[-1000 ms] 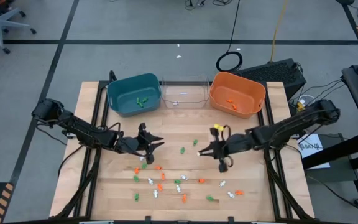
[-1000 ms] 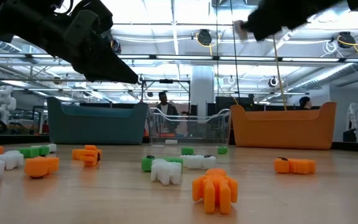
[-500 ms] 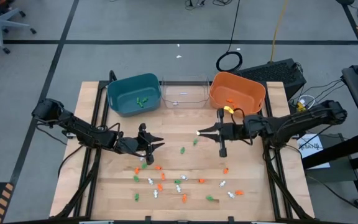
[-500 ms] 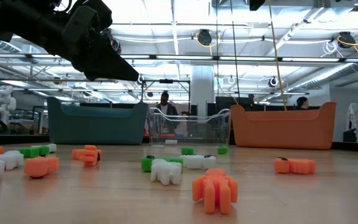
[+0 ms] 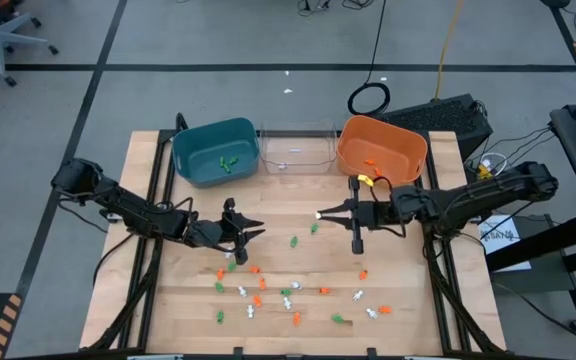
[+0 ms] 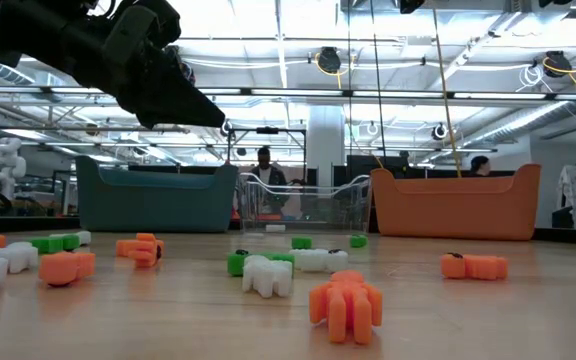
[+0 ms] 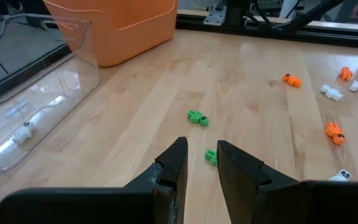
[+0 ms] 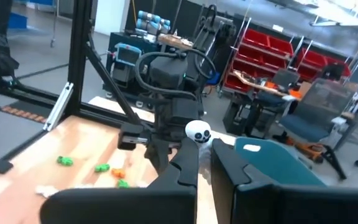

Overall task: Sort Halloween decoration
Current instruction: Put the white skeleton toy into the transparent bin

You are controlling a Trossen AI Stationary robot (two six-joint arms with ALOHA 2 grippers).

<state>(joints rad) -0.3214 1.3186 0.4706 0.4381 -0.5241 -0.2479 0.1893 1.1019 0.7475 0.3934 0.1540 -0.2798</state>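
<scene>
Small orange, green and white trinkets [image 5: 268, 290] lie scattered on the wooden table [image 5: 418, 300], mostly toward its near edge. My right gripper [image 5: 322, 213] hovers above the table's middle, near the orange bin [image 5: 381, 150], shut on a white trinket [image 8: 198, 132]. My left gripper [image 5: 251, 230] hovers left of centre, open a little and empty. It also shows in the low view [image 6: 208, 115]. In the left wrist view [image 7: 201, 163] a green trinket [image 7: 211, 156] lies on the table beyond its fingertips. My right gripper pinches the white trinket's lower part [image 8: 201, 140] between the free ends of its two fingers. The fingers lie about level and point toward the table's left side. The trinket sticks out past the fingertips, lifted clear of the table.
A teal bin [image 5: 215, 152], a clear bin [image 5: 296, 150] and the orange bin stand in a row along the far edge. The teal bin holds green trinkets, the orange bin orange ones. Bare wood lies between the bins and the trinkets. People stand in the room behind.
My right gripper has risen from the table and gone toward the far edge and the orange bin with the white trinket, leaving the low view. An orange trinket now shows where it stood. In the last half second it has kept nearly still.
</scene>
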